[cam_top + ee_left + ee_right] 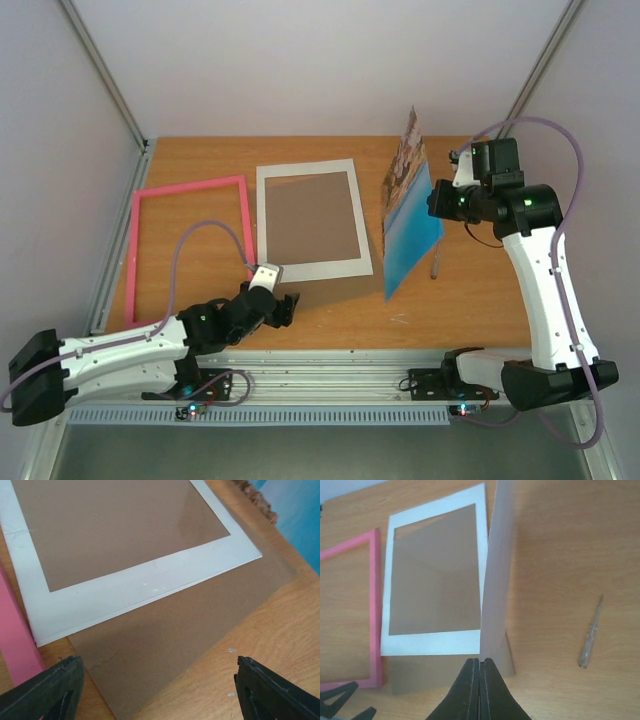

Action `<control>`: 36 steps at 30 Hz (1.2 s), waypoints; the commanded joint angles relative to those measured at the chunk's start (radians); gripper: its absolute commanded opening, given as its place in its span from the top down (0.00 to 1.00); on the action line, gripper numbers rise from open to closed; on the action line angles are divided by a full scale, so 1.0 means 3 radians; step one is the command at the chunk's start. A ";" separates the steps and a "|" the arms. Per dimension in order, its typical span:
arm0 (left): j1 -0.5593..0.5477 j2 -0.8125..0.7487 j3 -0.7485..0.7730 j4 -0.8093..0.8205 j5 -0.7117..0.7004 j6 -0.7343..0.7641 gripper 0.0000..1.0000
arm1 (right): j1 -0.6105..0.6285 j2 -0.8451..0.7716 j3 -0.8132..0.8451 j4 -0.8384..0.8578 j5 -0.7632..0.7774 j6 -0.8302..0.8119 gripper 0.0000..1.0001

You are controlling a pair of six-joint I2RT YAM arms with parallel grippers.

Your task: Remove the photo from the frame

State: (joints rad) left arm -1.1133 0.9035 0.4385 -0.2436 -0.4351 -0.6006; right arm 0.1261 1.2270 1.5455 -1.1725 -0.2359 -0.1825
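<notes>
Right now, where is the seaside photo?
In the top view the photo is held on edge, right of centre, by the right gripper, between the white mat and a screwdriver.

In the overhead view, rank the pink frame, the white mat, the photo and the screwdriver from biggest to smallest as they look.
1. pink frame, by its outline.
2. white mat, slightly smaller.
3. photo, but it is held up and tilted, so foreshortened; its rank against the mat is unsure.
4. screwdriver, clearly smallest.
</notes>
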 commanded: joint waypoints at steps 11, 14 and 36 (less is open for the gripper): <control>0.0470 -0.0395 0.0253 -0.0291 0.0230 0.0279 0.15 | 0.1151 0.0484 0.1141 -0.0849 0.0746 -0.0202 0.99; 0.0536 -0.0396 0.0463 -0.0298 0.0275 0.0504 0.15 | 0.1329 0.0589 0.1334 -0.0981 0.0868 -0.0256 0.99; 0.0623 0.0244 0.2009 -0.0153 0.1062 0.3478 0.15 | 0.2189 0.1031 0.2206 -0.1598 0.1178 -0.0927 0.99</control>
State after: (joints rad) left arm -0.9306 0.9638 0.9649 -0.2676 -0.1848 0.1970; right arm 0.7567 1.5181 2.1544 -1.6009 0.0841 -0.3805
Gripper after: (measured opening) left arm 0.857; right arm 0.015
